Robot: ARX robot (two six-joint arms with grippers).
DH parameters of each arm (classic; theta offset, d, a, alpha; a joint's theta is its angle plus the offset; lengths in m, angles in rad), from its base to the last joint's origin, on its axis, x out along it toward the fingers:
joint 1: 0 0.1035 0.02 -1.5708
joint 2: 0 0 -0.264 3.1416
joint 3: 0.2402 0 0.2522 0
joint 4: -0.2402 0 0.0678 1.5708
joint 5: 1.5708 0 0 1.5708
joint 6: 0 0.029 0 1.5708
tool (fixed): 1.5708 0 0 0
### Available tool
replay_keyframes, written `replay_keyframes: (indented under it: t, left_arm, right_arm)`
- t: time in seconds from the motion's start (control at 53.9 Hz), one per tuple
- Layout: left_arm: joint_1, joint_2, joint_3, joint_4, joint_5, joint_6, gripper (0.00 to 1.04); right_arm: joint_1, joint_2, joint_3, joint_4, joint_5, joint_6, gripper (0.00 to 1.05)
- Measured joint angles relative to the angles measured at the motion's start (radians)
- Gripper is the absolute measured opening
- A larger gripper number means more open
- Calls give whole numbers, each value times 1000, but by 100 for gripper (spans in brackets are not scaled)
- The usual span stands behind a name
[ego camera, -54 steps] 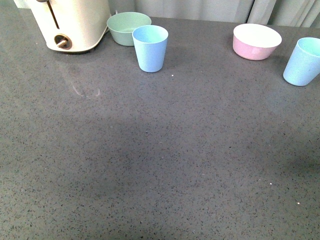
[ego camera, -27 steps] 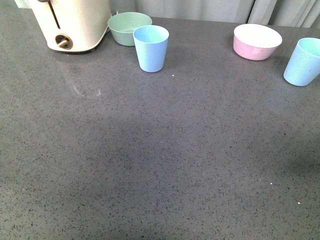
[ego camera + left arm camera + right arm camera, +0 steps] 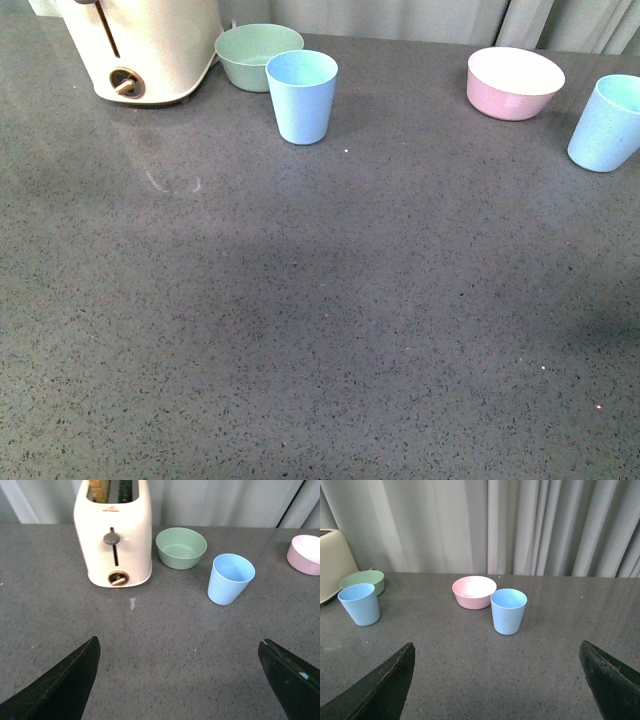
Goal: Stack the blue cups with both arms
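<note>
Left blue cup (image 3: 301, 96) stands upright just beside mint bowl (image 3: 257, 55); right blue cup (image 3: 606, 124) stands upright near pink bowl (image 3: 514, 83), well apart from the first. Judged light, stiff, matte plastic: grip across the tapered wall. Left gripper (image 3: 178, 641) and right gripper (image 3: 496, 645) are spread wide and empty, short of the cups.

I see a dark grey speckled countertop (image 3: 320, 320) filling the front view. At the upper left stands a cream toaster (image 3: 145, 45), cut off by the top edge. Just right of it sits a mint-green bowl (image 3: 255, 50). A blue cup (image 3: 301, 97) stands upright close below the bowl; my left wrist view shows a gap between them. At the upper right sits a pink bowl (image 3: 514, 84). A second blue cup (image 3: 606, 124) stands upright at the right edge, near it but apart.
</note>
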Motion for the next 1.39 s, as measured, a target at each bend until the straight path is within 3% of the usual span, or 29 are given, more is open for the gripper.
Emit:
replay_keyframes:
  t: [0.241,0.687,0.91,1.393]
  left_arm:
    - [-124,351,320,-105,-34,-8,96]
    - [-232,694,752,-333,-187,-60,96]
    - [-235,848,930,-504,-318,-137,96]
    - [-269,1038,1238,-671,-384,-209,96]
  right_arm:
    - [0,0,0,0,0,0,96]
    - [0,0,0,0,0,0,96]
    - [0,0,0,0,0,0,96]
    - [0,0,0,0,0,0,96]
